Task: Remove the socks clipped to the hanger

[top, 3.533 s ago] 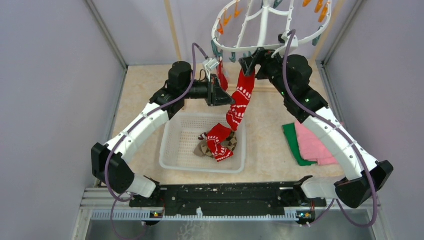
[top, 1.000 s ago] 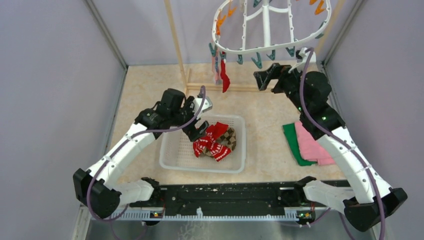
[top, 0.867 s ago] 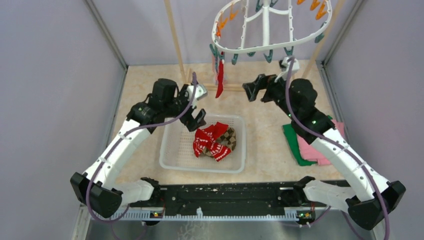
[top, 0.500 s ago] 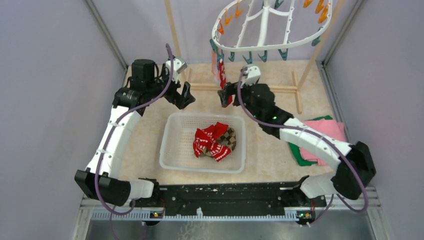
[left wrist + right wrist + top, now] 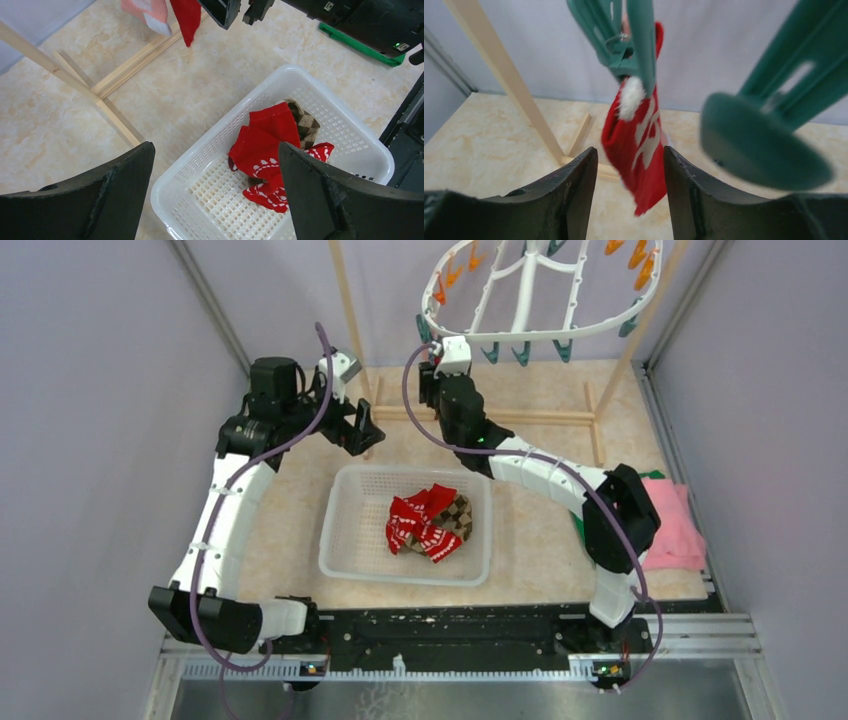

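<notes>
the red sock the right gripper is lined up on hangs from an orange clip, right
Not quite. The clip holding the red sock is teal, not orange. The right wrist view shows it close up, and the right gripper is lined up on that sock with its fingers apart.

Socks in basket, before and below hanger

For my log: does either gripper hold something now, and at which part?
Nothing is held. The left gripper is open near the basket; the right gripper is open, facing the clipped red sock.
</notes>
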